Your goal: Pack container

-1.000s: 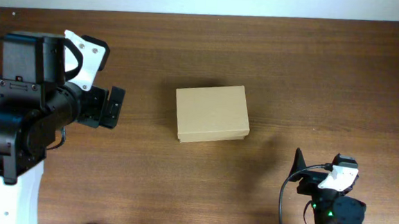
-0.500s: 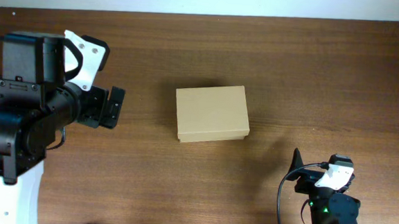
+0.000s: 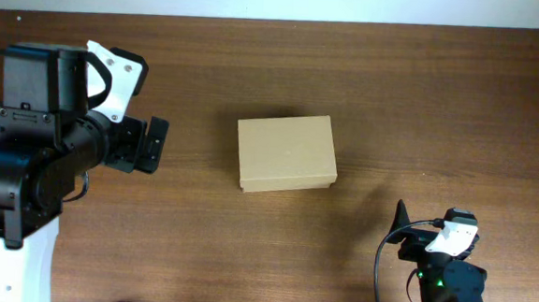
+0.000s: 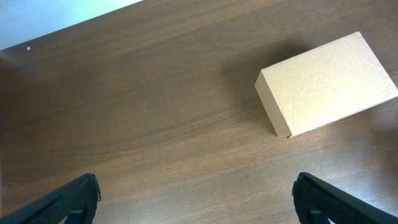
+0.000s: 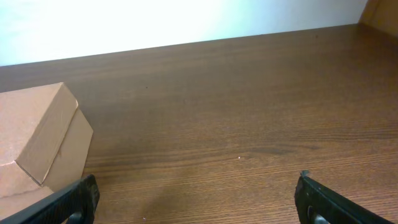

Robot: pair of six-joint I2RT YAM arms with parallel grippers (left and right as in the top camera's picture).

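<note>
The container (image 3: 285, 153) is a plain tan cardboard box lying in the middle of the wooden table with its lid flap down. It also shows at the upper right of the left wrist view (image 4: 326, 83) and at the left edge of the right wrist view (image 5: 37, 146). My left gripper (image 3: 153, 145) is open and empty, to the left of the box and apart from it; its fingertips frame bare table (image 4: 198, 202). My right gripper (image 3: 402, 225) is open and empty near the front edge, right of and nearer than the box (image 5: 199, 202).
The wooden table (image 3: 422, 104) ends at a pale wall strip along the far side (image 3: 279, 0). The left arm's bulky body (image 3: 25, 169) fills the left side. The right arm's base (image 3: 444, 283) sits at the front right edge.
The right arm has barely moved. The box and the left arm have not moved.
</note>
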